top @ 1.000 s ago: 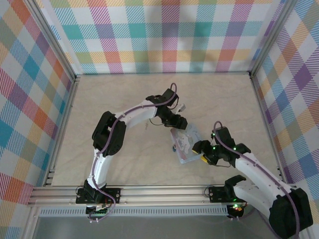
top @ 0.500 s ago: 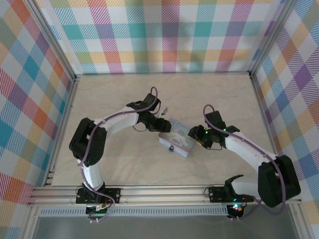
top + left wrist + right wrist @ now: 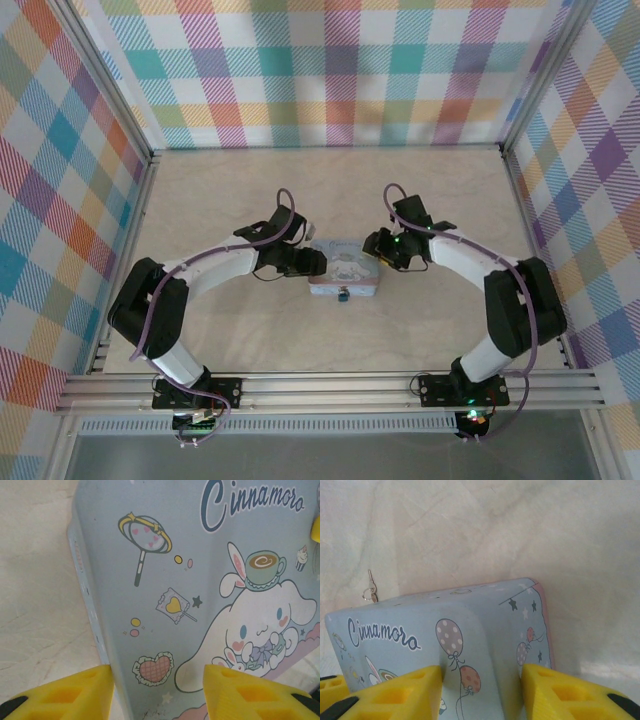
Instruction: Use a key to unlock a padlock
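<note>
Top external view: the left gripper [image 3: 316, 263] sits at the left end of a pale blue tin [image 3: 347, 272], and the right gripper [image 3: 375, 249] sits at its far right corner. The two arms curve in from either side. In the left wrist view, the yellow fingers [image 3: 75, 692] stand partly apart with nothing pinched between them. The tin's cartoon lid lies just beyond them, wider than the gap. The right wrist view shows the same: jaws partly apart and the tin's balloon-printed face just past the fingers [image 3: 565, 692]; contact cannot be told. The padlock [image 3: 343, 294], tiny and dark blue, hangs against the middle of the tin's near side. A small silvery key [image 3: 371, 591] on a ring shows past the tin's far edge. The tin rests on a beige table [image 3: 220, 200] enclosed by plaid walls [image 3: 340, 70].
</note>
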Available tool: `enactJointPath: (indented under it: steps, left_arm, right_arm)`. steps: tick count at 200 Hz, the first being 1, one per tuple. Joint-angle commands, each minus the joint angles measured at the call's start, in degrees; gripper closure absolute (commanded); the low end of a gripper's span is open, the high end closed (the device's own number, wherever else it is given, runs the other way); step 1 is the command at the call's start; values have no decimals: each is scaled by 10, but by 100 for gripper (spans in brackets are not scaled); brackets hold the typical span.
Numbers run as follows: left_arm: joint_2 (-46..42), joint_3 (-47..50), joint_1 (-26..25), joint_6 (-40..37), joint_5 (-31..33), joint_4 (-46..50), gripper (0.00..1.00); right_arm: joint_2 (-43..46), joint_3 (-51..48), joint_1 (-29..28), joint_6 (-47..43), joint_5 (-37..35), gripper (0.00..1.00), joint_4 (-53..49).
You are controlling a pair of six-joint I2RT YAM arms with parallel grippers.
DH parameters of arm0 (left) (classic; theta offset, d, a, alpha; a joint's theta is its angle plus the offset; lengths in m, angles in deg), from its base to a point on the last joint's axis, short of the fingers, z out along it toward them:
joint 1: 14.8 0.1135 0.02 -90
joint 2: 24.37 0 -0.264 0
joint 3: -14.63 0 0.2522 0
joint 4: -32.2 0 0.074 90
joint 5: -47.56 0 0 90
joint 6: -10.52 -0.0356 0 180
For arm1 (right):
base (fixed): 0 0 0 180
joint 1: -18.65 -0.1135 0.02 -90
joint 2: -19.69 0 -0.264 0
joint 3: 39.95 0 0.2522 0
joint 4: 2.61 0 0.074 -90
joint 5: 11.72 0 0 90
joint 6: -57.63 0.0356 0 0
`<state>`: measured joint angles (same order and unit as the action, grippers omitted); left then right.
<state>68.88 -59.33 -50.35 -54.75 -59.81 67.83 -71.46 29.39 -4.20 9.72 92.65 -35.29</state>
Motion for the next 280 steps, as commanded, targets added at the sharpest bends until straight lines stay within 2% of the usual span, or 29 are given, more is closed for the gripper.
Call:
enactJointPath:
  steps: [1,46,88,120,132,166,196,228,244,258,280]
  left_arm:
    - [11,-25,-1,14,20,-33,50]
    - [65,-78,8,15,35,-33,51]
    - [90,-115,18,8,41,-18,49]
    - [66,-107,22,10,54,-7,45]
    - [48,-98,24,11,59,-5,39]
    - [-12,-72,27,15,74,10,38]
    - [-58,-58,29,17,88,37,37]
    - [-82,-76,32,18,168,109,30]
    - [-76,-88,39,21,209,137,30]
    - [-59,-100,48,26,228,152,34]
    - [-11,-121,66,24,219,156,41]
  right_arm:
    - [-23,31,-2,-25,13,54,18]
    - [-66,97,-3,-46,-11,54,-12]
    - [-78,117,-3,-49,-33,53,-21]
    - [-71,123,-3,-54,-46,45,-33]
    - [-64,127,-2,-60,-56,42,-41]
    - [-42,152,-2,-83,-85,35,-85]
    - [7,156,-2,-99,-110,32,-116]
    - [116,109,-9,-122,-125,31,-100]
    - [178,75,-14,-137,-123,36,-84]
    - [217,61,-15,-131,-97,40,-90]
    - [245,57,-29,-141,-30,43,-120]
